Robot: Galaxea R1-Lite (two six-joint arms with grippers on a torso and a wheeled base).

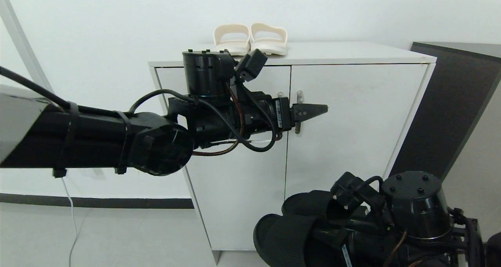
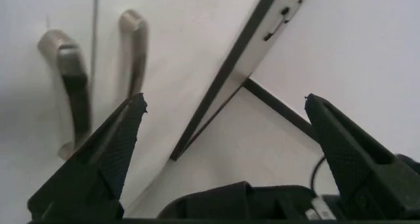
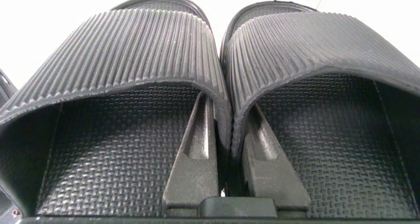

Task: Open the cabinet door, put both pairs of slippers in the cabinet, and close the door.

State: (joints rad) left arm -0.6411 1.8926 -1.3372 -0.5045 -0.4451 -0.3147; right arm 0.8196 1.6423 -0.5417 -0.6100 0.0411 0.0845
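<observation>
Black slippers [image 1: 289, 224] are closest to me, low at the foot of the cabinet [image 1: 352, 141], in front of the right door. The right gripper [image 3: 230, 155] has one finger inside each shoe, pinched on the two adjoining side walls, so the pair hangs as one. White slippers [image 1: 250, 40] sit side by side on the cabinet top at its back edge, left of centre. Both doors are shut. The left gripper [image 2: 224, 102] is level at the centre seam, fingers spread wide with nothing between them. The right door's handle [image 1: 299, 97] is just beside it; I can't confirm contact. I judge we're on step one, opening the door. Next I'd need a finger on either side of that handle bar, then close and pull outward along the hinge arc. The loaded right arm has to stay out of the door's swing.
</observation>
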